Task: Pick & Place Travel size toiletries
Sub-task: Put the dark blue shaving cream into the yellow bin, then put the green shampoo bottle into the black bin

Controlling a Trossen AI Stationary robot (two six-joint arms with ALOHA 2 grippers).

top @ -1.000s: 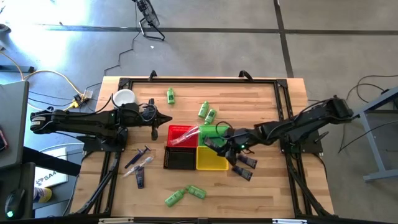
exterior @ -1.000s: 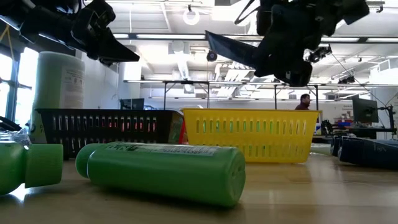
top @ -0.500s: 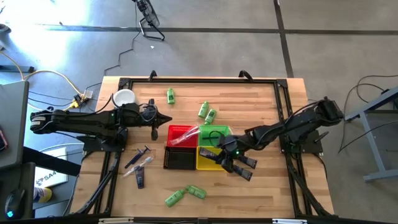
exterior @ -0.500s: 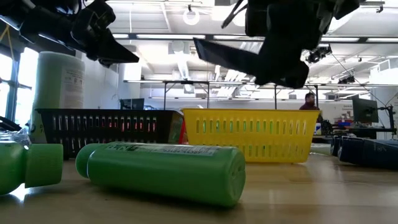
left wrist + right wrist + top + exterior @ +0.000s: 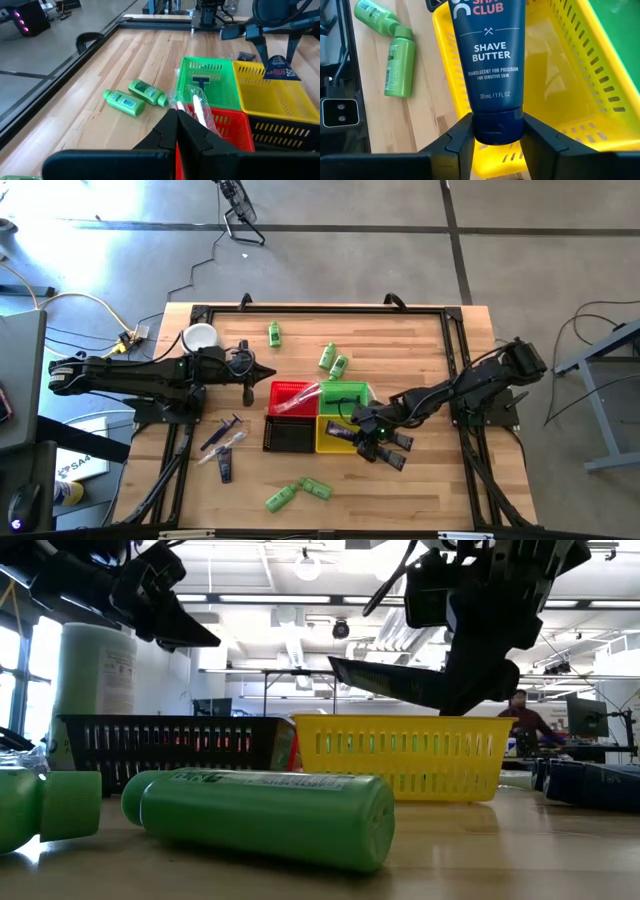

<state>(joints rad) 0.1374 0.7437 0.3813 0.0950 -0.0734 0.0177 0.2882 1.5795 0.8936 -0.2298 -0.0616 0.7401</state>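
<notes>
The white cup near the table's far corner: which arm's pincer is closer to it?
The left. The left pincer hovers just beside the white cup, while the right pincer holds a dark blue tube over the yellow basket, well across the table.

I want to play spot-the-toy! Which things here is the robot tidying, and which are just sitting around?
Part of the job:
- dark blue tube, held in the right gripper above the yellow basket
- green mini bottles
- toothbrush sticks in the red basket
- green basket, black basket

Just lying about:
- white cup
- left gripper, waiting, jaws shut
</notes>
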